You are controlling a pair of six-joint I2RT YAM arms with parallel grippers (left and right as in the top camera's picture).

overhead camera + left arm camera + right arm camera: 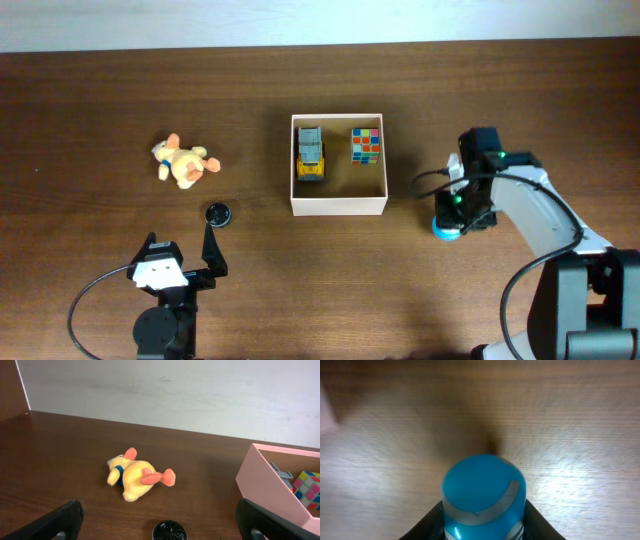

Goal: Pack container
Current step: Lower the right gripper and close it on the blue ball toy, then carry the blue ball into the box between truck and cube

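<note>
Your right fingers clamped the blue cylinder in the right wrist view, your left fingers stood apart facing the plush duck, and overhead the central container held truck and cube, three items seemingly unpacked.

Brown wooden table, and out on the left a yellow plush duck lies on its side, a small black disc near it. A yellow-grey toy truck sits beside a colour cube, not touching. Far right, a blue cylinder with a grey band.
</note>
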